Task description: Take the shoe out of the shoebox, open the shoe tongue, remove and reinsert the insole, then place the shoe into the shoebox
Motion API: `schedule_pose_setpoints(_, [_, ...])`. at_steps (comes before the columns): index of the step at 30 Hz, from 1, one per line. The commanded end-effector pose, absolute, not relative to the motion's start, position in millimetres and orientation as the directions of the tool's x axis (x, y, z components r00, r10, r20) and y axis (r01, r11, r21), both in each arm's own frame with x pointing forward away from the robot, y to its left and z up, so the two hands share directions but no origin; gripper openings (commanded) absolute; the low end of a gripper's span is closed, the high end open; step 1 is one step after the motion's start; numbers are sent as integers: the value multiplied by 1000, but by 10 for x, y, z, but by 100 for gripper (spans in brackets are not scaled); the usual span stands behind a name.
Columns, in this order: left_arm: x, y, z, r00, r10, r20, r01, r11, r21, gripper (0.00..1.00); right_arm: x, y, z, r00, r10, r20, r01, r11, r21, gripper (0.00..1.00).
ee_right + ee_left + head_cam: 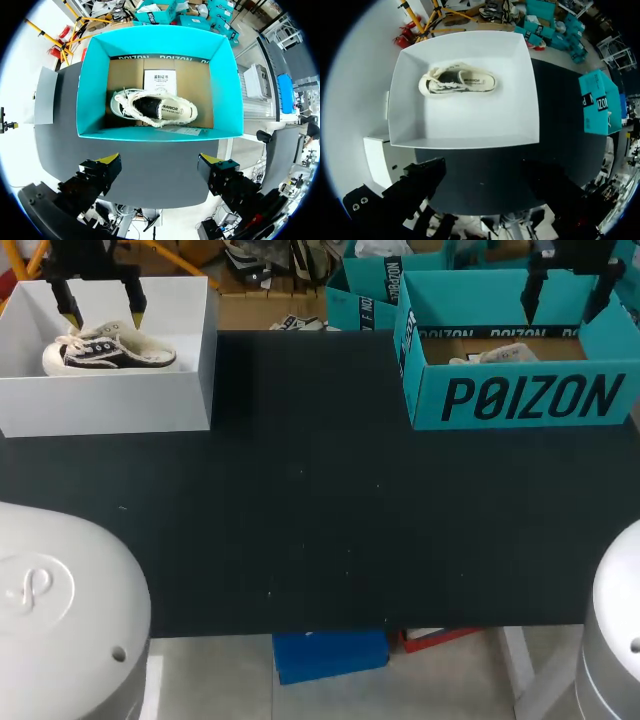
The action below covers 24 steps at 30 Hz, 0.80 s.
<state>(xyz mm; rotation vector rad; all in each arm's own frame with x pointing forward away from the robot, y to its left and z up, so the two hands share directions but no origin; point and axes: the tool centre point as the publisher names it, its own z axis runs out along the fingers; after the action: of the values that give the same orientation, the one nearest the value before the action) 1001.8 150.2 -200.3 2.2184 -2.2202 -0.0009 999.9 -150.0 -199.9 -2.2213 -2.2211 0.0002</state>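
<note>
A robotics lab bench, seen from my remote console: my left arm (60, 610) at seven o'clock and my right arm (618, 630) at five flank a black work table (320, 520). On it are a white box (110, 405) at ten o'clock and a teal shoebox (520, 400) at two.

Table (320, 520): matt dark top, smooth. White shoebox (110, 405): smooth matt card. Teal shoebox (520, 400): printed card outside, raw brown cardboard inside. Dark shoe (108, 352), cream shoe (152, 107): canvas cloth, frayed trim. Leaflet (160, 80): white paper
</note>
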Motion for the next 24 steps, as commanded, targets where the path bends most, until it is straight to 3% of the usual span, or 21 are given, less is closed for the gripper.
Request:
schedule_pose_setpoints(1, [10046, 1510, -1994, -53, -999, -10, -999, 53, -7, 100, 9999, -1500, -1999, 0, 1000, 0, 1000, 0, 0, 100])
schedule_pose_setpoints(8, [10244, 1557, -1943, -467, -878, -107, -876, 476, -80, 100, 9999, -1500, -1999, 0, 1000, 0, 1000, 0, 0, 100])
schedule_pose_setpoints(14, [10375, 1638, -1952, -790, -589, -171, -585, 807, -82, 100, 9999, -1500, -1999, 0, 1000, 0, 1000, 0, 0, 100])
schedule_pose_setpoints(19, [10451, 1781, -1968, -950, -245, -192, -237, 969, -65, 100, 9999, -1500, -1999, 0, 1000, 0, 1000, 0, 0, 100])
schedule_pose_setpoints(24, [10513, 1951, -1934, -989, 3, -145, 13, 998, -68, 100, 9999, -1500, -1999, 0, 1000, 0, 1000, 0, 0, 100])
